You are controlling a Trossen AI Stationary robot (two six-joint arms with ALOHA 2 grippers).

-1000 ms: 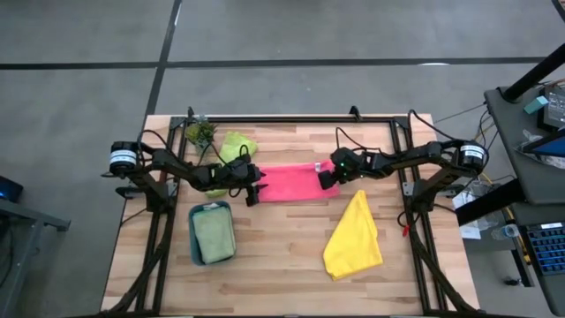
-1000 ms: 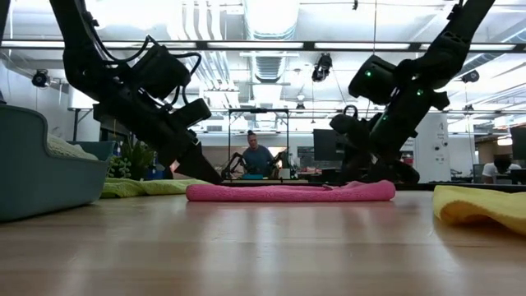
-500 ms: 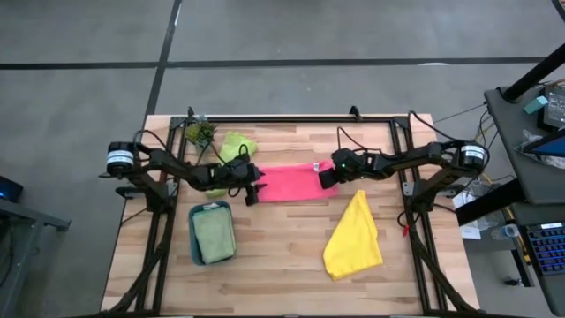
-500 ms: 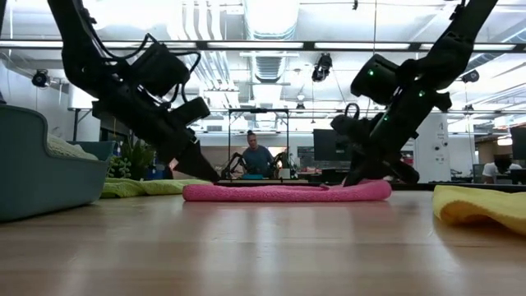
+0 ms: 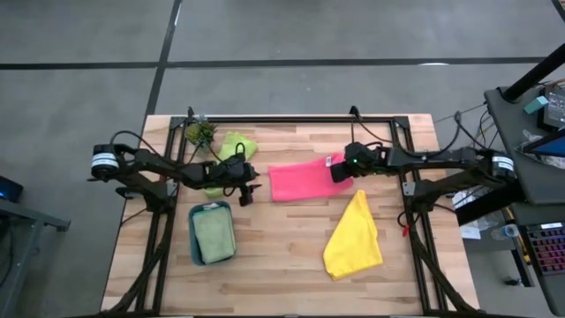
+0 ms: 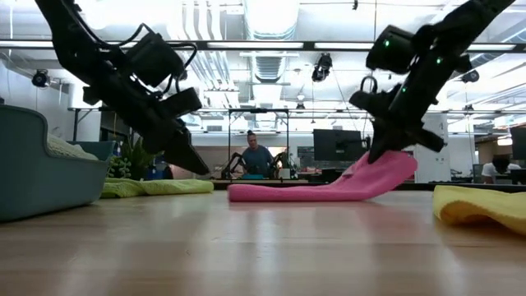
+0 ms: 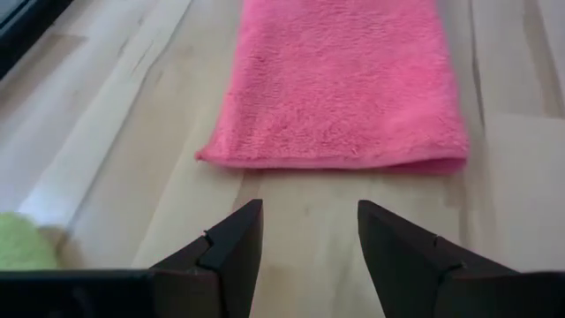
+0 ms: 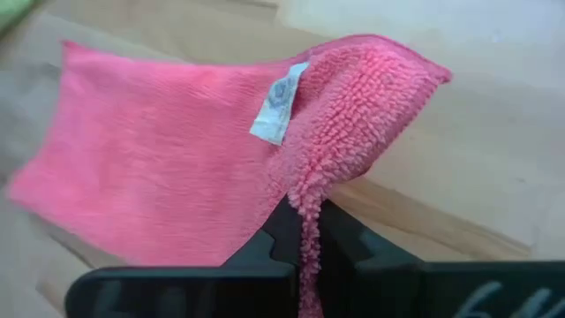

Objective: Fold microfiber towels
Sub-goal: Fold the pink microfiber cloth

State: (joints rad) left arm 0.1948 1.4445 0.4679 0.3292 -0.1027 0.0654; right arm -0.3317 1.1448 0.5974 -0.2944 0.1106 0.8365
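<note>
The pink towel (image 5: 298, 182) lies mid-table as a flat band, its right end raised. My right gripper (image 5: 340, 170) is shut on that end, and its wrist view shows the towel (image 8: 168, 168) with a white label (image 8: 277, 102). My left gripper (image 5: 248, 191) hangs open just left of the towel's left end (image 7: 335, 163), touching nothing, its fingers (image 7: 309, 225) above bare wood. A yellow towel (image 5: 355, 237) lies crumpled at the near right. A lime green towel (image 5: 235, 146) lies at the far left. A pale sage green towel (image 5: 214, 237) rests in the teal tray (image 5: 193, 231). My right gripper pinches the pink towel's right end (image 8: 309, 208) between its two fingers, near the far corner with the label. One layer or several, I cannot tell. The fingers come from the table's right, slanting down. That end (image 6: 386, 168) is lifted and the rest lies slack on the table.
A small potted plant (image 5: 200, 132) stands at the far left by the black frame rail (image 5: 291, 118). In the low view a person (image 6: 257, 156) sits in the room beyond the table. Bare wood shows along the near edge between the tray and the yellow towel.
My right gripper has shut on the pink towel's right end, lifted it and drawn it toward the table's right edge. The towel has slid right, its left end staying on the table. My left gripper, still open, has barely moved and now stands clear of the towel.
</note>
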